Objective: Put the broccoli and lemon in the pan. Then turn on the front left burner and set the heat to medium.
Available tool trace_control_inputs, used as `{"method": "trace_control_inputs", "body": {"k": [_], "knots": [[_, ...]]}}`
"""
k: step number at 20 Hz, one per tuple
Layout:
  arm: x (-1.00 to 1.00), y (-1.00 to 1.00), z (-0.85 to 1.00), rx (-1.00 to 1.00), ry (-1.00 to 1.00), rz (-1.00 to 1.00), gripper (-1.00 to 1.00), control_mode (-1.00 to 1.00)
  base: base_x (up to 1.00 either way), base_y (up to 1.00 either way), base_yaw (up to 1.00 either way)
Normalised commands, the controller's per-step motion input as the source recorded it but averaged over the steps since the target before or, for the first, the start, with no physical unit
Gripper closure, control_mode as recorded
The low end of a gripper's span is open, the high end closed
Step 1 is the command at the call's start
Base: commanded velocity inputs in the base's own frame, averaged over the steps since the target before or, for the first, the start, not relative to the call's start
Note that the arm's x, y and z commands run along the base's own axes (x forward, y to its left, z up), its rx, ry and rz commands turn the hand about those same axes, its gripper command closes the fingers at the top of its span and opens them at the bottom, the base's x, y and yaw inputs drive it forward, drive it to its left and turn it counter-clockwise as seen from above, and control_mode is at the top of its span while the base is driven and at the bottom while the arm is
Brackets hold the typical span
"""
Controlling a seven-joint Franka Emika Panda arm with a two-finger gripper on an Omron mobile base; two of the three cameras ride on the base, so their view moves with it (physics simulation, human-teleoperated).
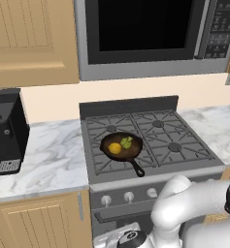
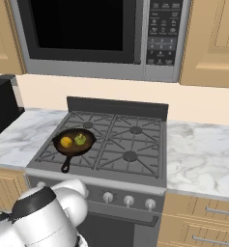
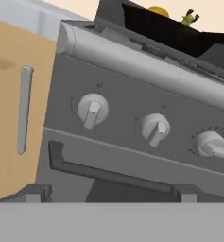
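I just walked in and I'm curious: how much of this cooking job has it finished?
The broccoli and lemon already lie in the pan on the front left burner. The open hand now faces the stove knobs. Turning the burner on to medium is left.

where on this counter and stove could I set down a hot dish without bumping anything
Bare marble counter right of the stove is widest. Another free patch of marble lies between the black coffee machine and the stove. The three grates without cookware are bare. Crowded: the front left burner, under the pan holding lemon and broccoli.
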Motion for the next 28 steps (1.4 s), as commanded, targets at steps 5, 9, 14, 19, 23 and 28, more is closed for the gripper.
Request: {"method": "trace_control_inputs", "body": {"k": [5, 9, 14, 19, 23, 28], "knots": [[0.05, -0.08, 0.00, 0.24, -0.03, 0.03, -1.00, -1.00, 0.00, 0.00, 0.00], [0.19, -0.19, 0.00, 0.26, -0.04, 0.01, -1.00, -1.00, 0.00, 0.00, 0.00], [0.28, -0.05, 0.00, 0.20, -0.04, 0.00, -1.00, -1.00, 0.00, 0.00, 0.00], [0.24, 0.00, 0.00, 0.11, -0.03, 0.00, -1.00, -1.00, 0.00, 0.00, 0.00], [0.29, 0.00, 0.00, 0.09, -0.03, 0.00, -1.00, -1.00, 0.00, 0.00, 0.00], [0.12, 0.00, -0.07, 0.04, -0.02, 0.00, -1.00, -1.00, 0.00, 0.00, 0.00]]}}
